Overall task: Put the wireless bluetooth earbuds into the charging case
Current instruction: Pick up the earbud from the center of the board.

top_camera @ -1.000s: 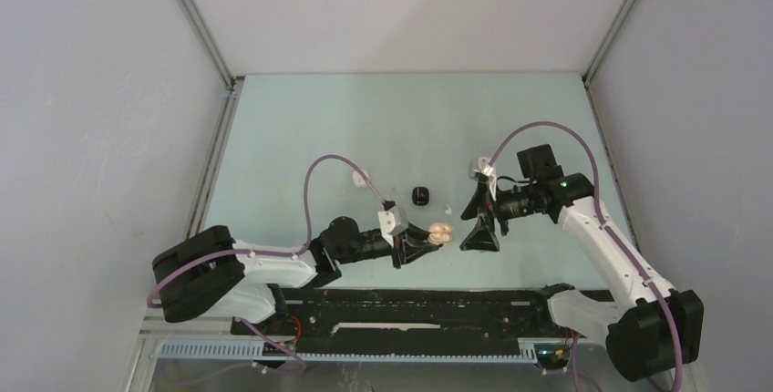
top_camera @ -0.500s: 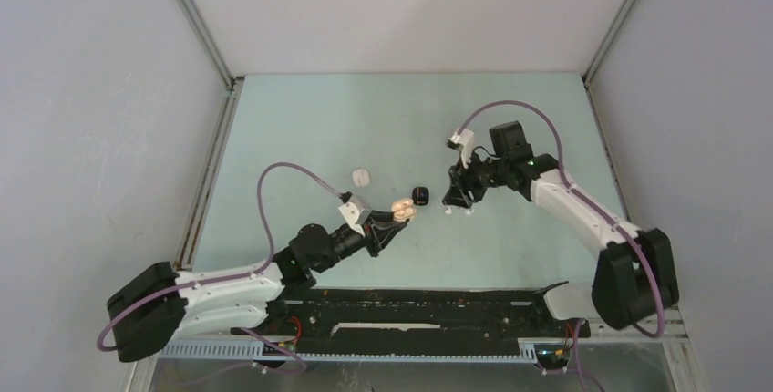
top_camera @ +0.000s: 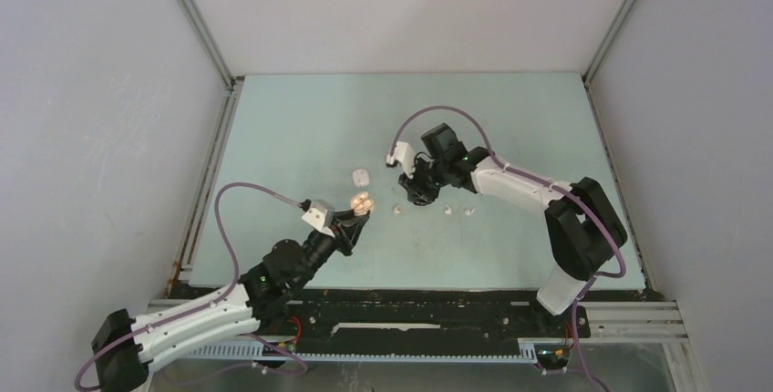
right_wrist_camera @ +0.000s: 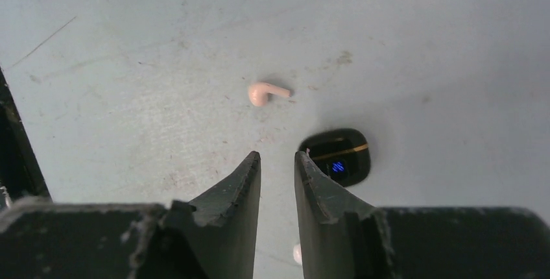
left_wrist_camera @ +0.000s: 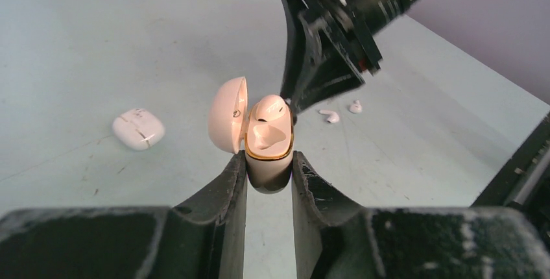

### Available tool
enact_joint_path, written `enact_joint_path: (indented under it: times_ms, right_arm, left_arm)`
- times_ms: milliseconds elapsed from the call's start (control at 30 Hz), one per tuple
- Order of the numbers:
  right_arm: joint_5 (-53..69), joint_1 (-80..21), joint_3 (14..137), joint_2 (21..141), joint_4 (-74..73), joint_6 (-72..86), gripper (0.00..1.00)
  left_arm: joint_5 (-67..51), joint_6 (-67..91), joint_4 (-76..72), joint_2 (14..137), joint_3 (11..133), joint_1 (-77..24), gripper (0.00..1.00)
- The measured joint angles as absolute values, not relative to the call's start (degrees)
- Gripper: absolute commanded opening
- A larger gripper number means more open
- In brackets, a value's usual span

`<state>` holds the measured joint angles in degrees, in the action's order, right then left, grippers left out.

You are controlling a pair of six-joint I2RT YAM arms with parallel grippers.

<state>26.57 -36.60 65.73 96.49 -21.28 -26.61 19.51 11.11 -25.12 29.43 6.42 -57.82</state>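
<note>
- We see the left gripper [left_wrist_camera: 269, 159] with its jaws closed on the charging case [left_wrist_camera: 267, 146], gripping the lower half of the body from both sides – the case stands upright between them, above the worktop [top_camera: 301, 118].
- The lid [left_wrist_camera: 228, 115] of this pinkish, gold-rimmed case is swung open to one side. The inside shows a moulded hollow, and we cannot tell whether anything sits in it.
- From the top view, the held case is near the middle of the worktop, with a closed white case [top_camera: 361, 176] lying just beyond it.
- The right gripper [right_wrist_camera: 277, 156] points down at the worktop. Its jaws stand close together with a narrow slit between the tips and nothing in it, and that is not as closed as they go.
- Just beside the right jaws lies a black case [right_wrist_camera: 337, 156] with a gold line and a small blue light.
- A pinkish earbud [right_wrist_camera: 266, 92] lies on the worktop ahead of those tips – apart from them and from the black case.
- In the top view, a first earbud [top_camera: 397, 210] lies between the held case and the right gripper. A second earbud [top_camera: 448, 211] and a third earbud [top_camera: 469, 212] lie close together beside the right arm [top_camera: 520, 187].
</note>
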Motion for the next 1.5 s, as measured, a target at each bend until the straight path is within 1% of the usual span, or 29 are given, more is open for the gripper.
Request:
enact_joint_path:
  times_ms: [167,267,367,500,567,700,933,1333,1367,1433,1467,1500]
  right_arm:
    - [22.6,-42.0,65.7,98.0,-21.2,-28.5,0.28]
    - [21.1,-43.7,65.8,98.8,-20.8,-28.0,0.32]
    - [20.3,-44.1,66.7,100.9,-20.9,-26.9,0.32]
    - [19.6,-44.1,69.8,105.3,-21.6,-24.6,0.28]
    - [19.4,-44.1,71.2,107.0,-22.2,-23.5,0.28]
    - [19.6,-44.1,73.7,109.5,-23.1,-21.0,0.31]
    - [19.6,-44.2,74.3,110.2,-25.0,-17.0,0.36]
    - [16.3,-44.8,78.7,115.7,-26.2,-11.3,0.36]
    - [15.9,-44.9,78.9,115.8,-26.3,-11.0,0.34]
    - [15.0,-45.2,79.1,116.0,-26.4,-10.9,0.29]
    - [14.7,-45.2,79.2,116.0,-26.4,-10.9,0.29]
    - [14.3,-45.3,79.2,116.0,-26.5,-10.9,0.31]
  left_arm:
    - [23.5,12.1,-21.2,25.5,6.2,-57.8,0.01]
    - [25.4,12.6,-20.1,23.2,5.2,-57.8,0.01]
    - [26.6,13.3,-18.8,21.0,4.2,-57.8,0.01]
    - [27.1,13.7,-17.3,19.7,4.1,-57.8,0.01]
    - [27.2,13.8,-16.8,19.5,4.1,-57.8,0.01]
    - [27.3,14.0,-15.9,19.4,4.1,-57.8,0.01]
    - [27.3,14.0,-15.7,19.4,4.1,-57.8,0.01]
    - [27.3,14.2,-15.7,19.8,4.1,-57.8,0.01]
    - [27.3,14.3,-15.7,19.8,4.1,-57.8,0.01]
    - [27.3,14.5,-15.7,19.8,4.1,-57.8,0.01]
    - [27.3,14.6,-15.7,19.8,4.1,-57.8,0.01]
    - [27.3,14.6,-15.7,19.9,4.1,-57.8,0.01]
